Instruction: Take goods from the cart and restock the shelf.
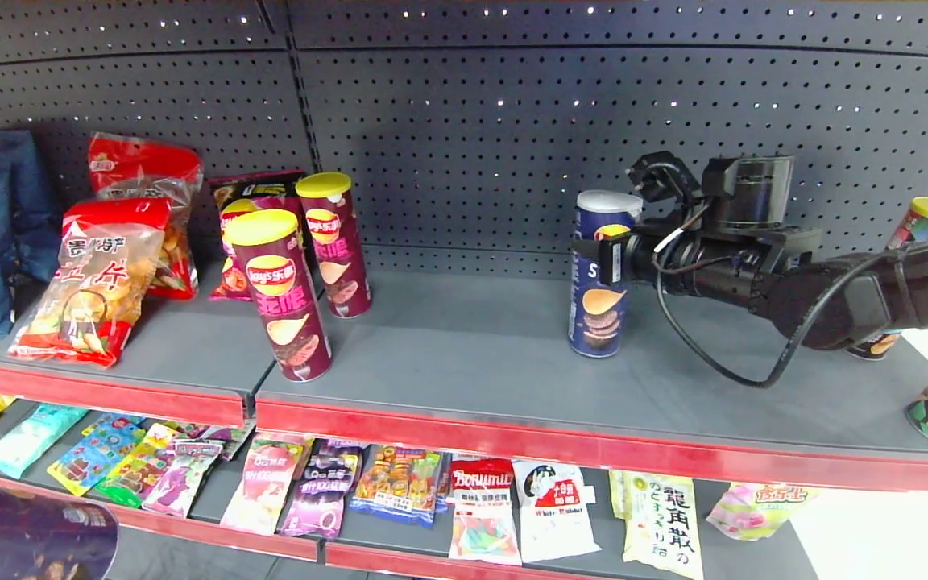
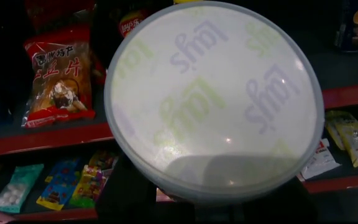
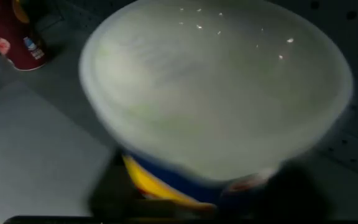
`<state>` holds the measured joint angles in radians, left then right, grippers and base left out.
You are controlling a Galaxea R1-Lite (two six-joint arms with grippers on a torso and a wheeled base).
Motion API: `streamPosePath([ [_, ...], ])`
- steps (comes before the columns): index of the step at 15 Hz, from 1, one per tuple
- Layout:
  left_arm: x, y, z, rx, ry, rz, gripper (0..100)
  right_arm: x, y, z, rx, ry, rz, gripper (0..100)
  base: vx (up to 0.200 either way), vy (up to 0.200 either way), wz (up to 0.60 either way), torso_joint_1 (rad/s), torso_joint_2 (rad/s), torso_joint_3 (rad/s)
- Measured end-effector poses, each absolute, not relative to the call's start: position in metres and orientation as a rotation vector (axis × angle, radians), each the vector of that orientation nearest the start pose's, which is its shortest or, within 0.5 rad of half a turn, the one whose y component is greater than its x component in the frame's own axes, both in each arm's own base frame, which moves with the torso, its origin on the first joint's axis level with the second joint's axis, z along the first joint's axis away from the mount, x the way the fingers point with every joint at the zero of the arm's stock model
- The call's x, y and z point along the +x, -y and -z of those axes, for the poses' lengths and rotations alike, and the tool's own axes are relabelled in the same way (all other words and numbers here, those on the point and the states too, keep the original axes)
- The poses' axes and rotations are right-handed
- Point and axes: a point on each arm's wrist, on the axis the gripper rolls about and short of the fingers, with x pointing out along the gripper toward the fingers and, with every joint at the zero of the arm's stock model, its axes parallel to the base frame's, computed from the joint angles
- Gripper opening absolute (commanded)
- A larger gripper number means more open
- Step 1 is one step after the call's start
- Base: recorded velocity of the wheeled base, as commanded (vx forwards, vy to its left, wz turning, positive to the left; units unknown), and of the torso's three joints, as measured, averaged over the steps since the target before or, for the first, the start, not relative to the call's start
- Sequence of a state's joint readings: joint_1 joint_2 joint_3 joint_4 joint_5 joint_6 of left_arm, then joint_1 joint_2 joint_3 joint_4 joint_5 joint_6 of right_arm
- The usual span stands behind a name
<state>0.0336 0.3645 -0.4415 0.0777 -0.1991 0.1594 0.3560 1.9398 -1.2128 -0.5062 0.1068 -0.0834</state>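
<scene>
Upper shelf [image 1: 472,346], left to right: snack bags [image 1: 93,282], two maroon chip cans [image 1: 283,294] upright, then the blue chip can [image 1: 599,282] upright mid-shelf, base on the board. Right gripper [image 1: 607,259], arm lying in from the right, is clamped on the blue can's upper part. Left gripper [image 2: 204,208]: a clear can lid [image 2: 213,99] sits right at its camera; closed on the can.

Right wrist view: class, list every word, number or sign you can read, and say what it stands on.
None can be read.
Lid: only faint marks, blurred.
Blue can under that lid: yellow-and-blue label, blurred.
Maroon can on the shelf: print too small.
</scene>
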Motion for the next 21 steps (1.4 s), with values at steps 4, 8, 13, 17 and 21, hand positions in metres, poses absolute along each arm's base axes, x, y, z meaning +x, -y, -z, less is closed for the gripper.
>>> streamPosePath([
  [4, -0.01, 0.005, -0.195, 0.159, 0.012, 0.166, 0, 0.352, -0.147, -0.197, -0.116, -0.213, -0.473, 0, 0.0, 0.0, 0.0, 0.0, 0.0, 0.0],
  [8, -0.01, 0.005, -0.196, 0.159, 0.016, 0.166, 0, 0.308, -0.158, -0.199, -0.092, -0.25, -0.452, 0, 0.0, 0.0, 0.0, 0.0, 0.0, 0.0],
  [13, -0.01, 0.005, -0.196, 0.159, 0.015, 0.165, 0, 0.273, -0.163, -0.212, -0.041, -0.137, -0.476, 0, 0.0, 0.0, 0.0, 0.0, 0.0, 0.0],
  [17, -0.01, 0.005, -0.197, 0.161, 0.018, 0.165, 0, 0.256, -0.169, -0.195, -0.05, -0.134, -0.499, 0, 0.0, 0.0, 0.0, 0.0, 0.0, 0.0],
  [21, -0.01, 0.005, -0.198, 0.161, 0.021, 0.162, 0, 0.251, -0.172, -0.192, -0.068, -0.139, -0.455, 0, 0.0, 0.0, 0.0, 0.0, 0.0, 0.0],
])
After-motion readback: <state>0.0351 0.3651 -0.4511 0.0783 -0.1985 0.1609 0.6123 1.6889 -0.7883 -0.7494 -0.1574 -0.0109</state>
